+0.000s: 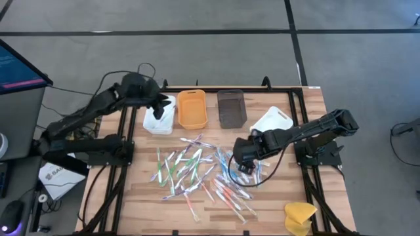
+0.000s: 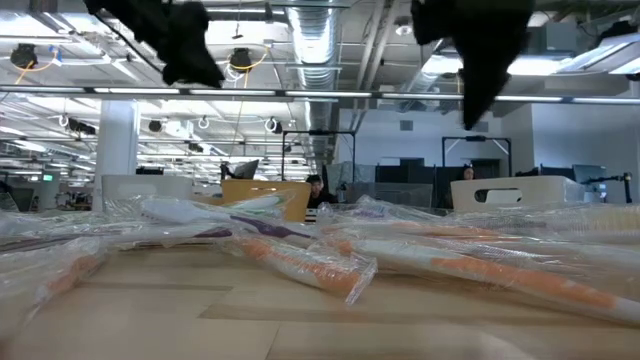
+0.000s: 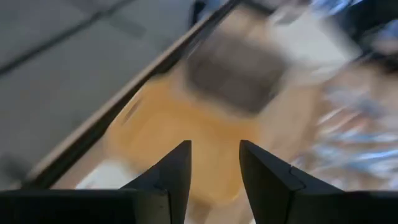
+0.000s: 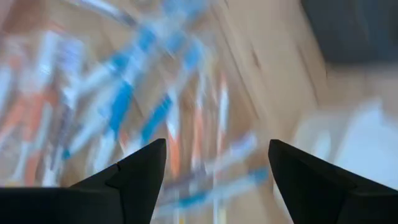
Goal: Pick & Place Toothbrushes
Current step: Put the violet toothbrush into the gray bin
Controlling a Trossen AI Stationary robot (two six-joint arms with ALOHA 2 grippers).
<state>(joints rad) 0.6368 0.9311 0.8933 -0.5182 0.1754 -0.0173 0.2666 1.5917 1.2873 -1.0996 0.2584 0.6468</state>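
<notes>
Two arms on the table, four small trays along the far edge: a white tray [image 1: 159,117], an orange tray [image 1: 192,109], a brown tray [image 1: 231,109] and a second white tray [image 1: 272,120]. The left gripper [image 1: 157,109] hangs over the first white tray, its fingers [image 3: 169,177] parted with nothing between them, the orange tray just ahead of the jaws in the left wrist view. The right gripper [image 1: 244,161] is down over the right side of the pile, fingers [image 4: 140,171] spread wide and empty, blue and orange handles directly beneath and ahead of the jaws. The toothbrushes [image 1: 197,170] lie scattered mid-table, dozens of them, too tangled to count exactly. One yellow lump [image 1: 299,216] sits at the near right corner, well apart from both jaws.
</notes>
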